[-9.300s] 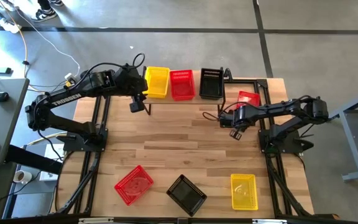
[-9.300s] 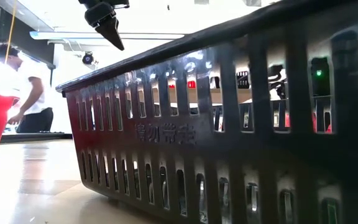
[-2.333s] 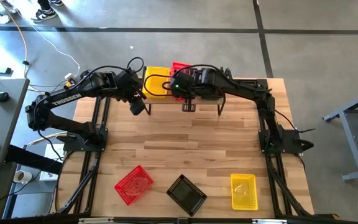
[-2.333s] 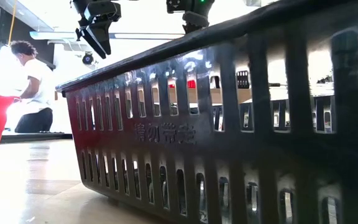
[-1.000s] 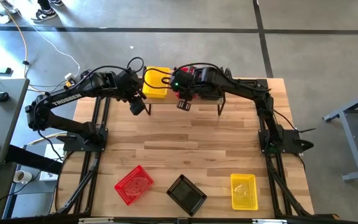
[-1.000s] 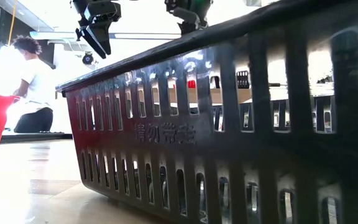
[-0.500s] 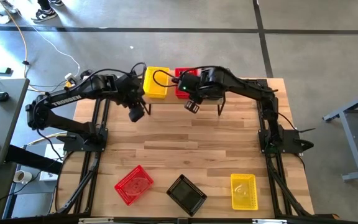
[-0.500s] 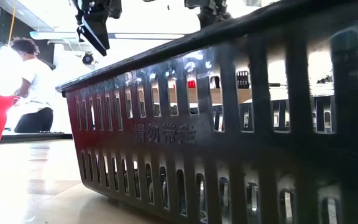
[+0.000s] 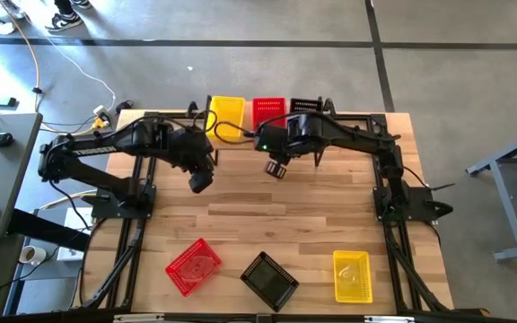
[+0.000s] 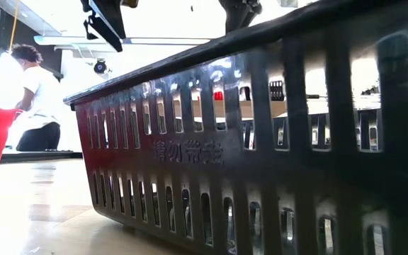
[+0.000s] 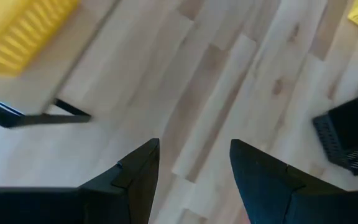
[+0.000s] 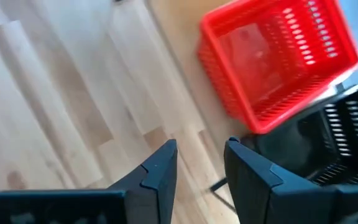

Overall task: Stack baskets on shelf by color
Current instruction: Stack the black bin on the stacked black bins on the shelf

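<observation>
left claw (image 9: 201,183) spread, empty | right claw (image 9: 276,168) spread, empty | baskets (image 9: 193,266) judged light, stiff, gripped by rim

Three baskets are sitting in a row on the far shelf (image 9: 240,142), whose top is showing pale wood and whose legs are showing thin and black: a yellow basket (image 9: 226,116) at the left, a red basket (image 9: 268,111) in the middle and a black basket (image 9: 305,107) at the right. All are showing slotted walls. Along the near edge of the bench (image 9: 267,211), which is showing light wood planks with darker streaks, a near red basket (image 9: 193,266) is lying at the left, a near black basket (image 9: 269,280) in the middle and a near yellow basket (image 9: 352,275) at the right. Both arms are showing dark. In the low view a person's shirt (image 10: 40,91) is showing white.
</observation>
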